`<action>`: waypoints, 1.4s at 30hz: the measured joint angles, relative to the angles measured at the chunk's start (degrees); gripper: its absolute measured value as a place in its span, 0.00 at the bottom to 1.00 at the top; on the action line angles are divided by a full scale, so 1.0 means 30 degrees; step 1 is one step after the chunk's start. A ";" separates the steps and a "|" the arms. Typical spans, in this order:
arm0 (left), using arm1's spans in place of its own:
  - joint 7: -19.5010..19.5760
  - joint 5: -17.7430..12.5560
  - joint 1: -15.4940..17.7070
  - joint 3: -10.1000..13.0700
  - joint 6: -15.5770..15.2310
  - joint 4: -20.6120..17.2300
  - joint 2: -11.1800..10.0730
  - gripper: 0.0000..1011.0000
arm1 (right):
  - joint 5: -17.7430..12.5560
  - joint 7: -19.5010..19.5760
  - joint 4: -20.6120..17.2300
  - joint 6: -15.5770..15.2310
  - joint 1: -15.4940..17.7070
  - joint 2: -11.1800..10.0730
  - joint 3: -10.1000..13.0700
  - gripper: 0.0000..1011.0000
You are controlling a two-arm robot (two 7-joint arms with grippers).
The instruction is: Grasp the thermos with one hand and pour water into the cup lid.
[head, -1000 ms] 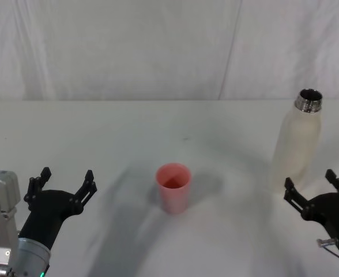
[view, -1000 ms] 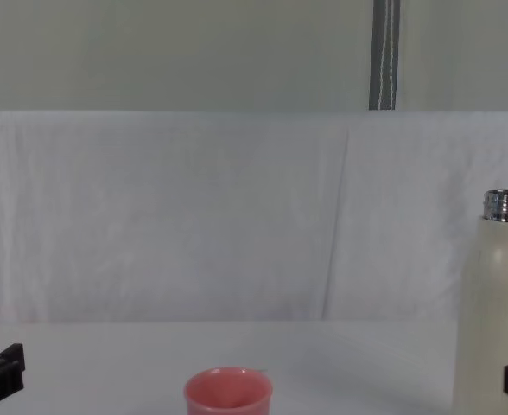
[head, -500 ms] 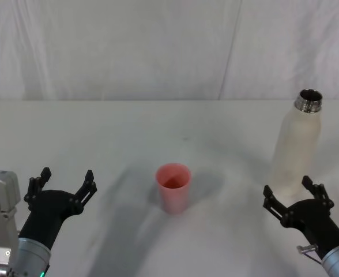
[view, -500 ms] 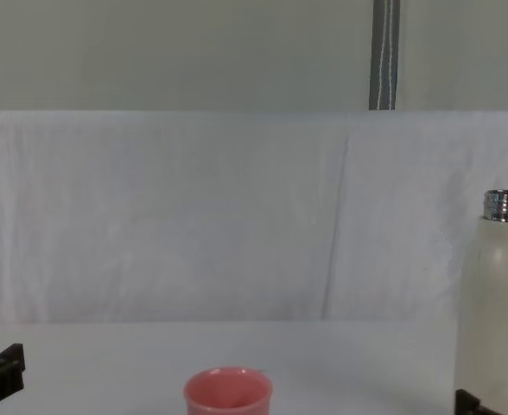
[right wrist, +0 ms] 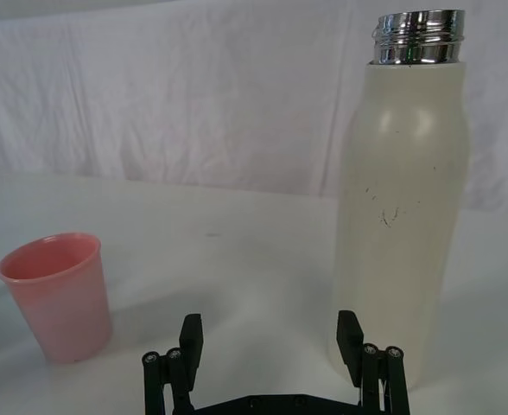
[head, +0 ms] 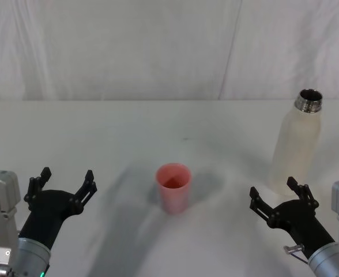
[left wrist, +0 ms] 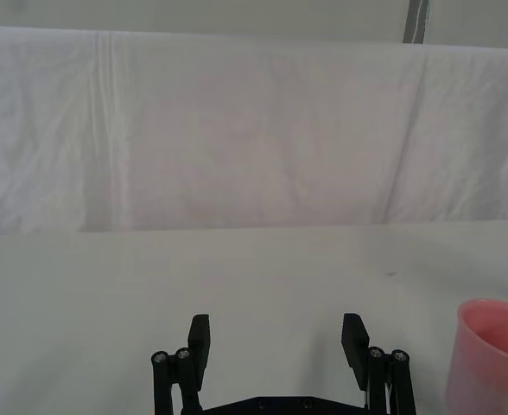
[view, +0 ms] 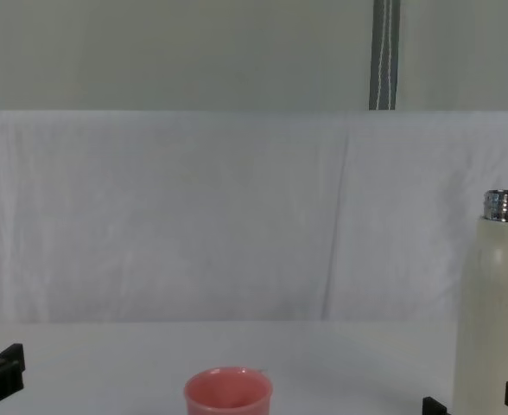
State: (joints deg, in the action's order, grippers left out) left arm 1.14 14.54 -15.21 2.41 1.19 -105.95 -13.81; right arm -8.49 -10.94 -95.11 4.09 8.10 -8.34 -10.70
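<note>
At near right of the bench: right claw, fingers spread and empty, low and just short of the thermos, slightly to its inner side. Just beyond, thermos upright, cap off, steel neck open. Toward the middle, well apart from the bottle: pink cup lid, upright, mouth up, possibly empty, though interior poorly seen. At near left: left claw, spread, idle. For a sound grasp: centre on the bottle body, advance until both fingers straddle the wall, close around mid-height to limit tipping, then lift before tilting toward the cup lid.
</note>
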 joint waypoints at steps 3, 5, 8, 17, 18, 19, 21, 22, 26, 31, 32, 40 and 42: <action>0.0001 -0.0001 0.0000 0.0000 -0.0001 0.0000 0.0001 0.99 | -0.0057 0.0001 0.0071 0.0039 -0.0058 0.0026 -0.0031 0.99; 0.0000 0.0001 0.0000 0.0001 0.0000 -0.0001 0.0000 0.99 | -0.0063 0.0000 0.0080 0.0044 -0.0065 0.0031 -0.0035 0.99; 0.0000 0.0000 0.0001 0.0000 -0.0001 0.0000 0.0001 0.99 | -0.0061 0.0001 0.0074 0.0043 -0.0055 0.0030 -0.0027 0.99; 0.0001 0.0000 0.0001 0.0001 0.0000 0.0000 0.0001 0.99 | -0.0051 0.0002 0.0043 0.0044 -0.0030 0.0020 -0.0012 0.99; 0.0000 0.0001 0.0000 0.0000 -0.0001 0.0000 0.0000 0.99 | -0.0049 0.0002 0.0043 0.0043 -0.0028 0.0019 -0.0011 0.99; 0.0001 -0.0001 0.0000 0.0001 -0.0001 0.0000 0.0000 0.99 | -0.0048 0.0003 0.0040 0.0043 -0.0025 0.0017 -0.0008 0.99; 0.0000 0.0000 0.0000 0.0000 -0.0001 0.0000 0.0000 0.99 | -0.0046 0.0005 0.0038 0.0043 -0.0024 0.0016 -0.0006 0.99; 0.0000 0.0000 0.0000 0.0000 0.0000 0.0000 0.0001 0.99 | -0.0045 0.0006 0.0038 0.0043 -0.0022 0.0015 -0.0005 0.99; -0.0001 0.0000 0.0000 0.0000 0.0000 0.0000 0.0000 0.99 | -0.0039 0.0011 0.0026 0.0041 -0.0013 0.0013 0.0003 0.99; 0.0001 -0.0001 0.0000 0.0001 0.0000 0.0000 0.0000 0.99 | -0.0033 0.0017 0.0017 0.0038 -0.0005 0.0012 0.0008 0.99; 0.0000 0.0000 0.0000 0.0000 -0.0001 0.0000 0.0001 0.99 | -0.0031 0.0018 0.0017 0.0036 -0.0003 0.0013 0.0010 0.99; 0.0000 0.0000 0.0000 0.0000 -0.0001 0.0000 0.0000 0.99 | -0.0022 0.0020 0.0009 0.0027 -0.0001 0.0012 0.0010 0.99; 0.0001 0.0001 0.0000 0.0000 -0.0001 0.0000 0.0000 0.99 | -0.0020 0.0019 0.0009 0.0024 -0.0001 0.0012 0.0010 0.99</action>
State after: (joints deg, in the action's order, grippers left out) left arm 1.14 14.55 -15.21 2.41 1.19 -105.95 -13.81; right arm -8.55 -10.88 -95.08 4.17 8.10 -8.31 -10.67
